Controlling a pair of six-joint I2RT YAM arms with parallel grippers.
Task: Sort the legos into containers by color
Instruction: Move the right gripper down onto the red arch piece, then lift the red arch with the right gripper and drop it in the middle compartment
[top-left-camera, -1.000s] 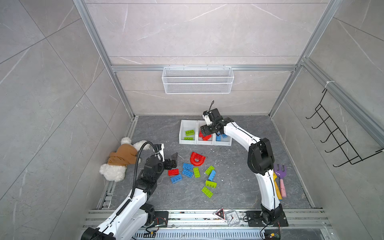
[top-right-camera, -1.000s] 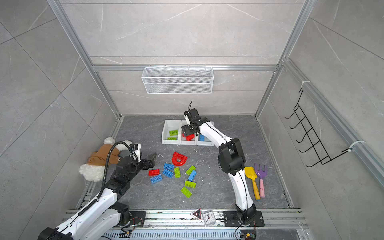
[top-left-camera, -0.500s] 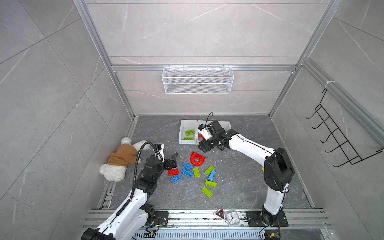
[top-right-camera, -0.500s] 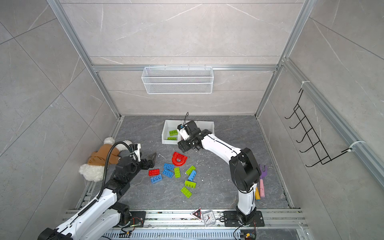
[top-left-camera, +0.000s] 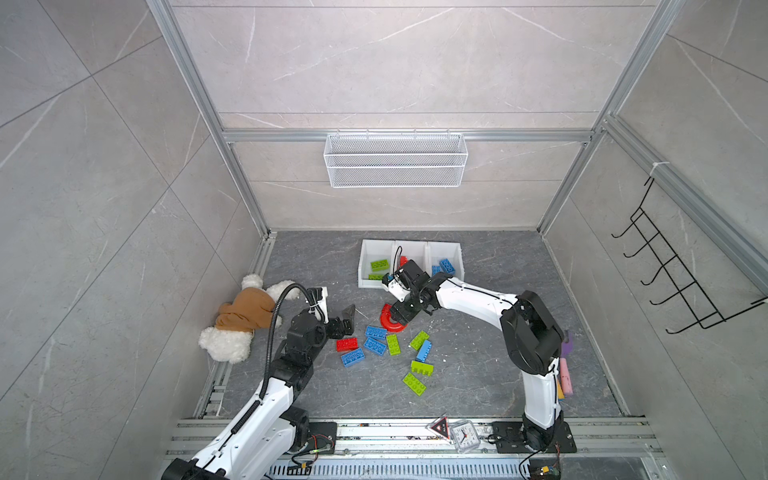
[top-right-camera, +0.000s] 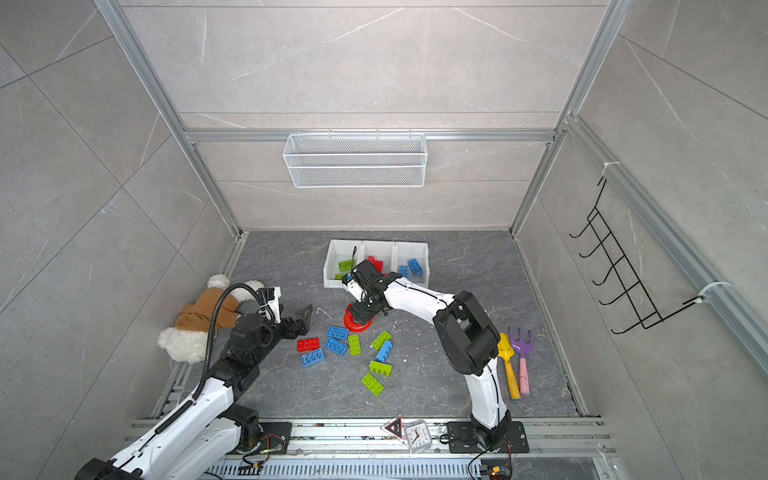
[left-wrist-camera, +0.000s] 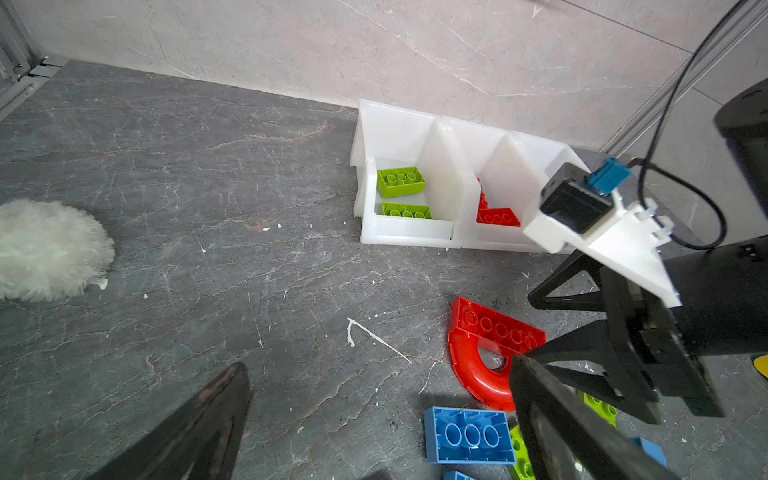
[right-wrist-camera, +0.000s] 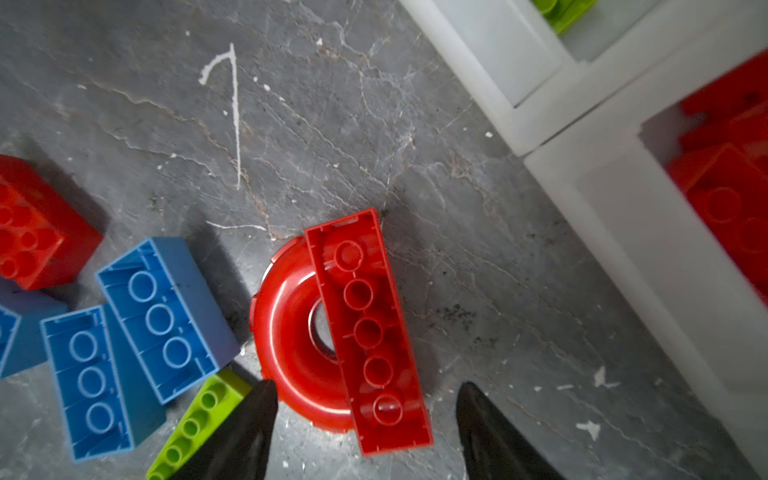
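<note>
Right jaws now astride red arch (right-wrist-camera: 291, 345)

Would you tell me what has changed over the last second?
The right gripper swung from above the bins down to the red arch, jaws open astride one end, not gripping yet. The left gripper, open, and the loose bricks stayed put.
</note>
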